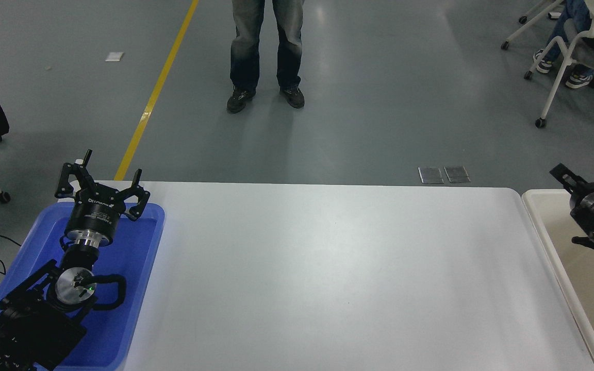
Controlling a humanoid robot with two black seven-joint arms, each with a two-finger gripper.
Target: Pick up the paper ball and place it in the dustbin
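The paper ball is not in view anywhere on the table or in the visible part of the bin. The dustbin [555, 257], cream-white with a thick rim, stands at the table's right end, cut off by the picture's edge. My right gripper [570, 206] comes in from the right edge and hangs over the bin's far left corner, its fingers [561, 173] spread apart and empty. My left gripper [102, 189] is parked at the lower left over the blue tray, open and empty.
A blue tray [142, 268] lies on the white table [328, 268] at its left end, under my left arm. A person [265, 51] stands on the floor beyond the far edge. Chairs on wheels [565, 56] stand at the top right.
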